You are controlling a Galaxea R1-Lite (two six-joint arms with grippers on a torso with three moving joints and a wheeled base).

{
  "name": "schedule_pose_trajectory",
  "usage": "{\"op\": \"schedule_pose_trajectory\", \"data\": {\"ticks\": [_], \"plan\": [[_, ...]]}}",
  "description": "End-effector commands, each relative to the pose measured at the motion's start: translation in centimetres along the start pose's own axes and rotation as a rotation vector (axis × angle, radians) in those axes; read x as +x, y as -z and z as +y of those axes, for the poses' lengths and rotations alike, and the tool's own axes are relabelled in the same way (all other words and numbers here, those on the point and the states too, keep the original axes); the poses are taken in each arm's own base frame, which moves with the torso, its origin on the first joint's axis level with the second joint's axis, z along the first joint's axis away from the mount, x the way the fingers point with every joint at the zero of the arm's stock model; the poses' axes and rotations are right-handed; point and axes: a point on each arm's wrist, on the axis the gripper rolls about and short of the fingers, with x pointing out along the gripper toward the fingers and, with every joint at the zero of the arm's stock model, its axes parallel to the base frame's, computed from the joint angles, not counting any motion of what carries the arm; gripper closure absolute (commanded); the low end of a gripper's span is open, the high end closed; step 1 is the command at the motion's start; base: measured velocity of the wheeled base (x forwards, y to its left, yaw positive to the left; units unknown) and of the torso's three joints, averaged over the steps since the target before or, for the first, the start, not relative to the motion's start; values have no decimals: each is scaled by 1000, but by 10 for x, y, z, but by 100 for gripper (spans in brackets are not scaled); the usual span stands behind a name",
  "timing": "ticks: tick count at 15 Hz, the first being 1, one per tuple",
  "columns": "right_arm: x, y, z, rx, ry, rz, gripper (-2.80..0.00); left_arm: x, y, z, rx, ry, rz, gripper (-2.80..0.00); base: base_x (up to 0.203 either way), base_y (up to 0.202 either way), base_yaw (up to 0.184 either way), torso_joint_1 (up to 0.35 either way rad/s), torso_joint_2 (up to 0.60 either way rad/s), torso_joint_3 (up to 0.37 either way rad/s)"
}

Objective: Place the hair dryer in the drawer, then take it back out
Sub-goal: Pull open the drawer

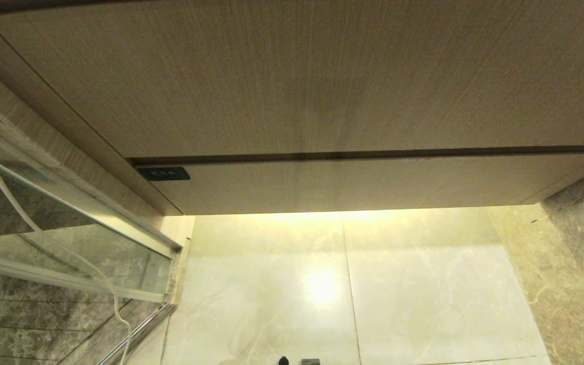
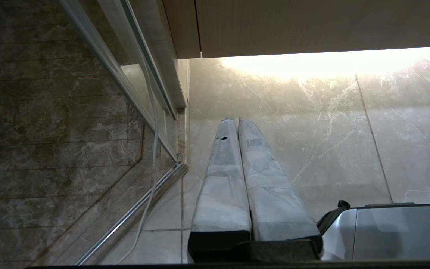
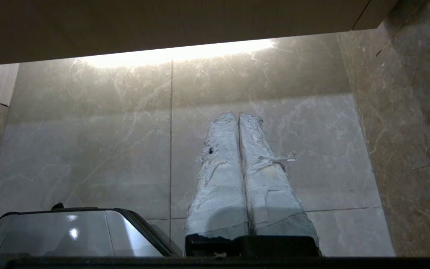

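Note:
The drawer (image 1: 363, 185) shows as a low, handleless, light wood-grain front under a taller wood-grain panel (image 1: 297, 81); it is closed flush. The hair dryer is out of view. Neither arm reaches into the head view. In the left wrist view my left gripper (image 2: 236, 119) hangs over the pale floor tiles, its two taped fingers pressed together with nothing between them. In the right wrist view my right gripper (image 3: 236, 114) hangs the same way over the tiles, shut and empty. Both are well short of the cabinet.
A glass shower screen (image 1: 69, 243) with a chrome rail (image 2: 140, 209) stands at the left, and a thin white cable (image 1: 43, 238) runs along it. A brown marble wall (image 1: 576, 253) closes the right side. A dark label (image 1: 163, 174) sits on the drawer front. My silver base (image 3: 69, 231) is below the grippers.

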Motion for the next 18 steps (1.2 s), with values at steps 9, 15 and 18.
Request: {"op": "schedule_pose_trajectory", "data": {"ticks": [9,15,18], "plan": [[0,0,0,-9,3,2,0,0,0,0,0,0,1,0,0,0,0,0,0,0],[-24,-62,5,-31,-85,-43,0,0,0,0,0,0,1,0,0,0,0,0,0,0],[-36,-130,9,-42,-143,77,0,0,0,0,0,0,1,0,0,0,0,0,0,0]]}}
